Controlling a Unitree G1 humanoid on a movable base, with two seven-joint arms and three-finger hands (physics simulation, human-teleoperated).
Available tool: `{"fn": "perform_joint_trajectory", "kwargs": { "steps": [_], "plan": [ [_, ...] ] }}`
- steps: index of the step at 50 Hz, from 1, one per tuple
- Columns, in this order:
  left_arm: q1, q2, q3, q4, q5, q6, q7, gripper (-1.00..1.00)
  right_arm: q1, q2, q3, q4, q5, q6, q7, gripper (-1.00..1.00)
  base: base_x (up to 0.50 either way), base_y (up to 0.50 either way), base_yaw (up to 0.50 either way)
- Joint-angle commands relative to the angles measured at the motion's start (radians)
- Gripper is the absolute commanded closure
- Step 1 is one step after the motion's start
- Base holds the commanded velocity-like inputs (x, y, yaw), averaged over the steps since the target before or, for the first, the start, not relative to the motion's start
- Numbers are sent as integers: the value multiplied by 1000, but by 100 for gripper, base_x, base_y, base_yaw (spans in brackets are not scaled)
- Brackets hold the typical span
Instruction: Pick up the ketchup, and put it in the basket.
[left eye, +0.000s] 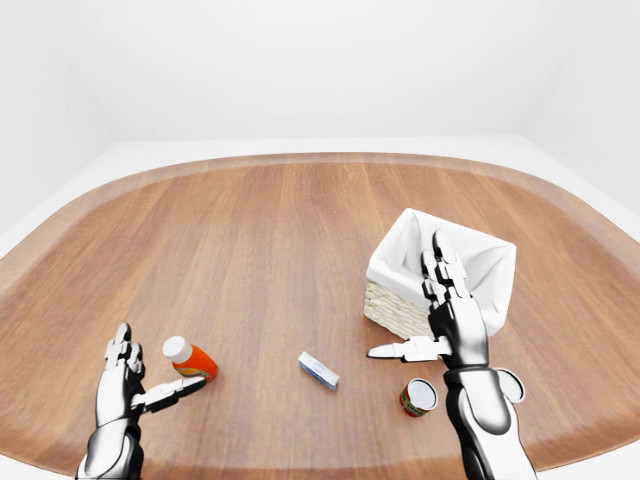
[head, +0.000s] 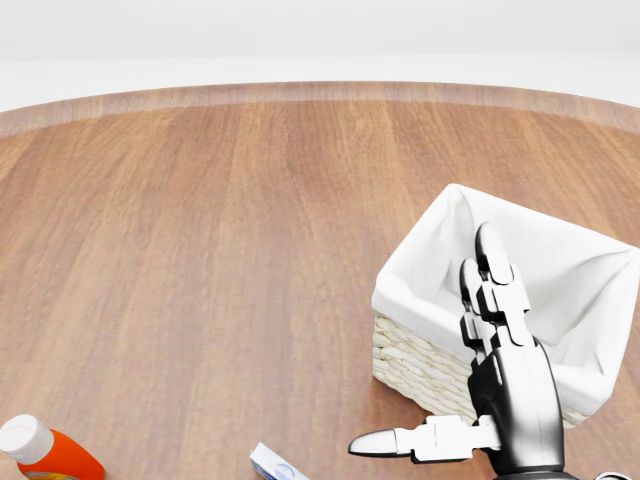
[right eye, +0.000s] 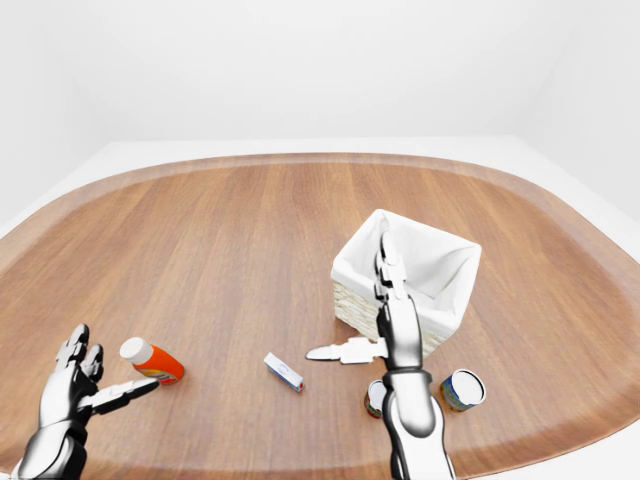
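No readable writing on anything, the labels are just too small and blurry. Biggest thing is the rectangular wooden table, which takes up most of both eye views. On its right side sits the woven wicker basket with a white cloth liner, and as far as the views show there's nothing inside but the liner. The robot's right hand is raised just in front of the basket, fingers spread straight up and thumb pointing left, gripping nothing. The left hand is at lower left, also splayed and not holding anything, thumb reaching toward the ketchup.

The orange ketchup bottle with a white cap lies tipped on its side near the left hand, well apart from the basket. A small white and blue box lies flat between bottle and basket. Two short cans stand beside the right arm, near the table's bottom edge.
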Motion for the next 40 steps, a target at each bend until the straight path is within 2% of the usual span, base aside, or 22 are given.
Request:
{"fn": "perform_joint_trajectory", "kwargs": {
  "steps": [1,19,40],
  "plan": [
    [-54,43,-67,147,-4,0,44,-100,0,-1,2,-3,0,2,1,-100,0,0,0],
    [-140,96,-132,327,-19,0,98,-100,0,0,1,8,-1,-7,1,-100,0,0,0],
    [-145,95,-160,246,21,0,140,-100,-4,-1,7,23,-7,-12,-1,-100,0,0,0]
  ]
}}
